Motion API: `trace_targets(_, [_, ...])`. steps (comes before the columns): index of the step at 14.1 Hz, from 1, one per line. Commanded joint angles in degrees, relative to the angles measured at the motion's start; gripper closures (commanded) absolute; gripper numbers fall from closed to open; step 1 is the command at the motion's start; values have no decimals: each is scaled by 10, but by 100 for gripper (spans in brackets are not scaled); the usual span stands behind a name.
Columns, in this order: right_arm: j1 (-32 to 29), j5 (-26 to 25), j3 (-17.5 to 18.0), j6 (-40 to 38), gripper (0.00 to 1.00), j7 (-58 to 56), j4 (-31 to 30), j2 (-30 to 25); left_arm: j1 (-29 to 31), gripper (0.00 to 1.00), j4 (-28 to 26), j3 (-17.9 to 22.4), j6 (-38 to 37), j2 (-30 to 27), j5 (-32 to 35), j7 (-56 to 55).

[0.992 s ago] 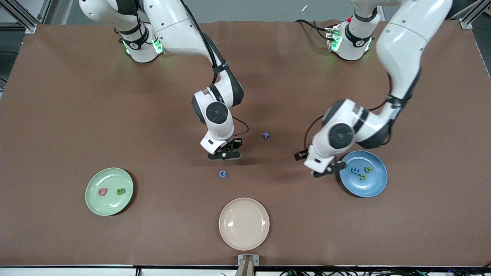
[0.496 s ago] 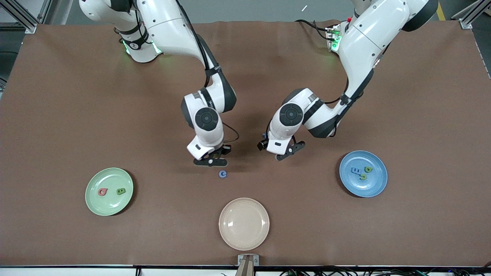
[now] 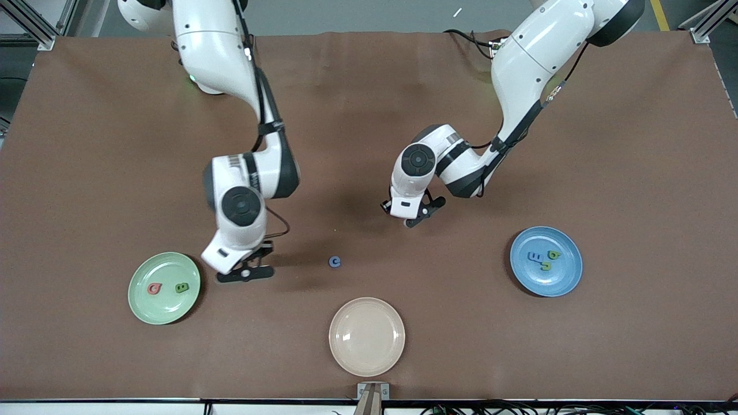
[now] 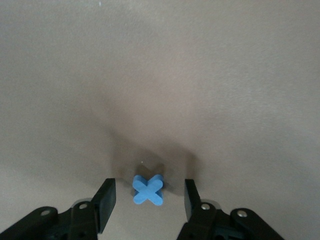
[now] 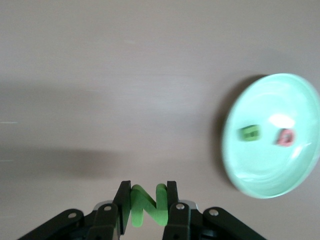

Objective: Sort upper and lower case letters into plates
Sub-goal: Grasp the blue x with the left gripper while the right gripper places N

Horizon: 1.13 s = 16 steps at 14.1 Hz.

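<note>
My left gripper (image 3: 413, 218) (image 4: 150, 200) is low over the middle of the table, open. A small blue x-shaped letter (image 4: 148, 190) lies on the mat between its fingers, with a gap on each side. My right gripper (image 3: 245, 273) (image 5: 146, 202) is shut on a green letter N (image 5: 146, 204), over the mat just beside the pale green plate (image 3: 161, 311) (image 5: 260, 170). That plate holds a red letter (image 3: 154, 288) and a green one (image 3: 182, 287). The blue plate (image 3: 548, 285) at the left arm's end holds a few letters (image 3: 542, 259). A blue letter c (image 3: 335, 261) lies on the mat between the grippers.
A cream-beige plate (image 3: 366, 336) with nothing in it sits near the table's front edge, nearer to the camera than the letter c. Brown mat (image 3: 461, 346) covers the whole table.
My right arm has carried the green N from the table's middle toward the green plate. My left arm has swung from the blue plate to the blue x-shaped letter.
</note>
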Motion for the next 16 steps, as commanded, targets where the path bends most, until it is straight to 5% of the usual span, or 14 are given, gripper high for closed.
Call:
trace_targets(1, [-78,1,7,13,95,-120,-3,-3,-11,51,-2,10,8,4,18,-22])
trace_targets(3, [-114,1,11,33,95,-174,-5,0,-11,78,1,10,8,4,20,-21])
trace_targets(4, [-134,1,20,37,94,-192,-6,3,-11,100,5,10,7,5,32,-17])
trace_targets(7, [-212,0,79,61,84,-235,-6,4,-4,100,16,18,1,2,52,-6])
trace_targets(8, [-230,0,92,76,72,-240,-6,5,0,100,28,27,-10,-3,64,-4])
trace_targets(11, [-241,-1,101,89,13,-240,-6,8,31,100,84,37,-70,-4,82,84])
trace_targets(16, [-207,1,101,86,3,-212,-1,5,158,100,122,39,-132,-16,83,348])
